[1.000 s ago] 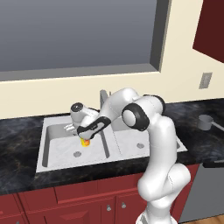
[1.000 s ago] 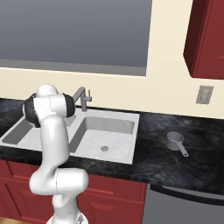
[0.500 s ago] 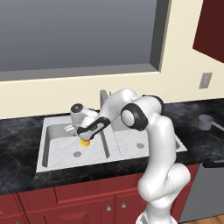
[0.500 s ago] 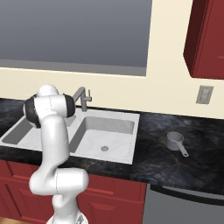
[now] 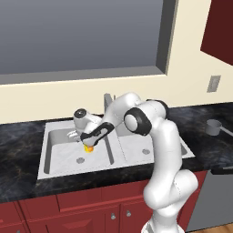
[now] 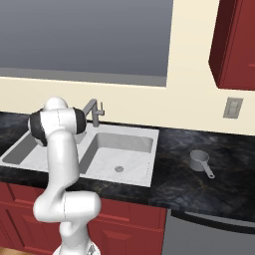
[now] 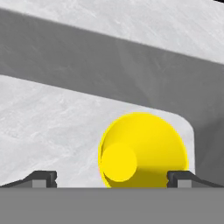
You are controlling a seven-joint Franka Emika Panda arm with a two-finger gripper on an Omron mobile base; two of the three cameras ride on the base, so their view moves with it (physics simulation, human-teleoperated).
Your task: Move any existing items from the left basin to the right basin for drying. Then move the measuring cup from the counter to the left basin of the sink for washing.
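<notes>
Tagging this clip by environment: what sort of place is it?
A rendered home-style kitchen: a whitish stone-look double-bowl sink with a faucet set in a dark marbled counter over red cabinets, below a window.

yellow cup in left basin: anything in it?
Empty. The hand view looks straight into the yellow cup: bare yellow bottom, nothing inside.

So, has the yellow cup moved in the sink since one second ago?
No. In the left base view the yellow cup sits at the same spot in the left basin, just above its drain, under the open hand.
</notes>
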